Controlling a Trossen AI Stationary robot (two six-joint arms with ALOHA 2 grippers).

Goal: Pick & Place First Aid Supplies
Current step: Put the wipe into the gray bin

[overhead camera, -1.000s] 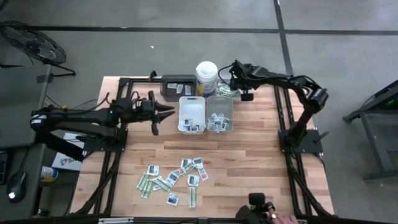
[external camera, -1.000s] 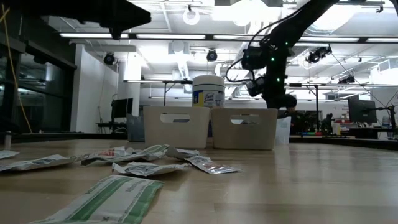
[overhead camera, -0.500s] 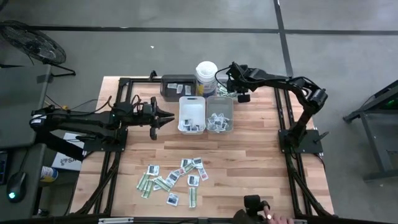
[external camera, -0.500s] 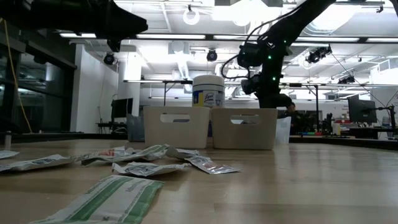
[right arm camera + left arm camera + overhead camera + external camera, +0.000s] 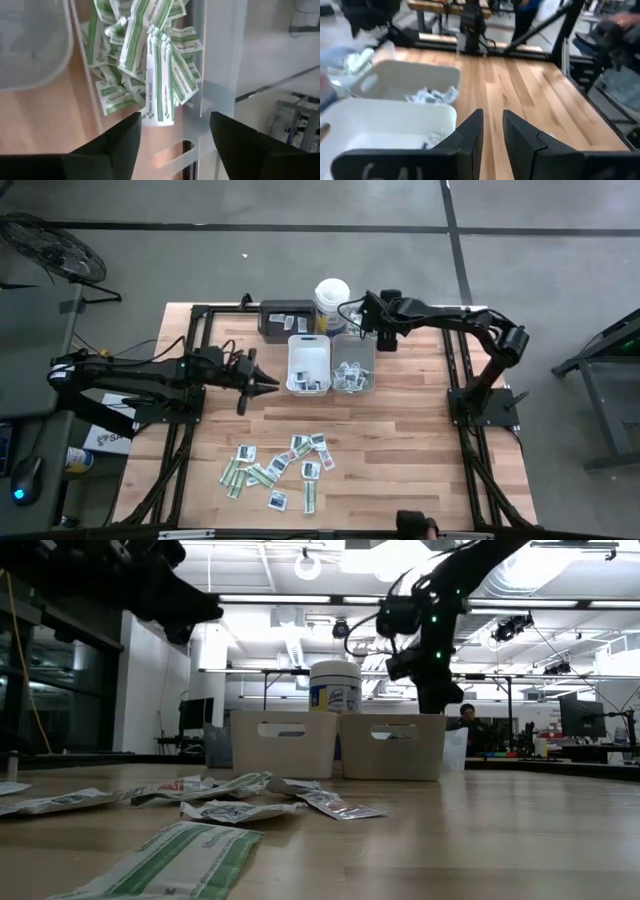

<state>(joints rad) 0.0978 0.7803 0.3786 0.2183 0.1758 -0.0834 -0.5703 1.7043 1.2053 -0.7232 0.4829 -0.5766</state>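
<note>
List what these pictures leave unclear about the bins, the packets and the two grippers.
- Clear tray of green-striped strips: in the high view the right gripper covers it.
- Packets on the table: print too small in the high view.
- White bin contents: blurred and cut off in the left wrist view.
- Left gripper: nothing shows between its fingers; the high view is too small to confirm.
</note>
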